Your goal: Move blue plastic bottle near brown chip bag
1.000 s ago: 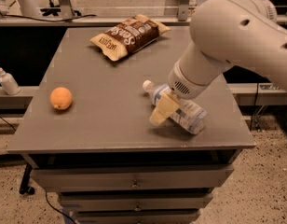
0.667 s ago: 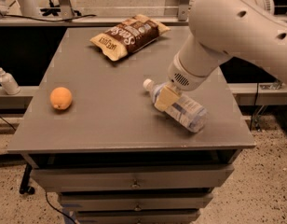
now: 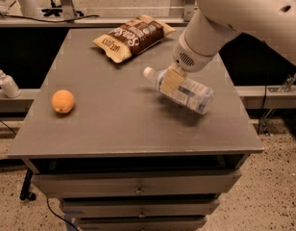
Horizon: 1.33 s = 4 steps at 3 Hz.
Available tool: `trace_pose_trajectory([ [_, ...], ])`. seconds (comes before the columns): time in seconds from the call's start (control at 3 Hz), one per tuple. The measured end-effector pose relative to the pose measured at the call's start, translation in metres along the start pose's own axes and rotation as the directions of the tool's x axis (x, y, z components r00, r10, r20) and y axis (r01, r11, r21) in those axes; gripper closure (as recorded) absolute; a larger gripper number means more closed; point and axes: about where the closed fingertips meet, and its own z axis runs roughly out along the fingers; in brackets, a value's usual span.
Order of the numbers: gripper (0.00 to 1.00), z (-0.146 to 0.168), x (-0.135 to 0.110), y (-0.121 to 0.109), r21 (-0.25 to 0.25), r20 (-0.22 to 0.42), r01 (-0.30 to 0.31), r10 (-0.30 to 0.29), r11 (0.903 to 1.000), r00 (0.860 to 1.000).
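The blue plastic bottle (image 3: 189, 93) is clear bluish with a white cap and a pale label. It lies tilted, cap to the left, a little above the grey table (image 3: 114, 124), with its shadow below it. My gripper (image 3: 171, 80) reaches down from the upper right and is shut on the bottle near its neck. The brown chip bag (image 3: 133, 36) lies at the back of the table, up and to the left of the bottle and apart from it.
An orange fruit (image 3: 63, 101) sits at the table's left side. A small white pump bottle (image 3: 6, 82) stands on a ledge off the table's left edge. My big white arm (image 3: 244, 13) covers the back right corner. Drawers run below the table's front edge.
My gripper has closed on the bottle and lifted it off the table, moving it up and toward the chip bag. The bag and the orange have not moved.
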Motion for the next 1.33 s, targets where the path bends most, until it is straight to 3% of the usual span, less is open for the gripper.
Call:
trace_pose_trajectory([
  [0.33, 1.0, -0.004, -0.02, -0.027, 0.023, 0.033, 0.013, -0.014, 0.9997, 0.999],
  [0.67, 1.0, 0.002, -0.046, -0.06, 0.063, 0.069, 0.057, -0.061, 0.9964, 0.996],
  [1.33, 1.0, 0.04, -0.083, -0.109, 0.107, 0.053, 0.145, -0.151, 0.9836, 0.987],
])
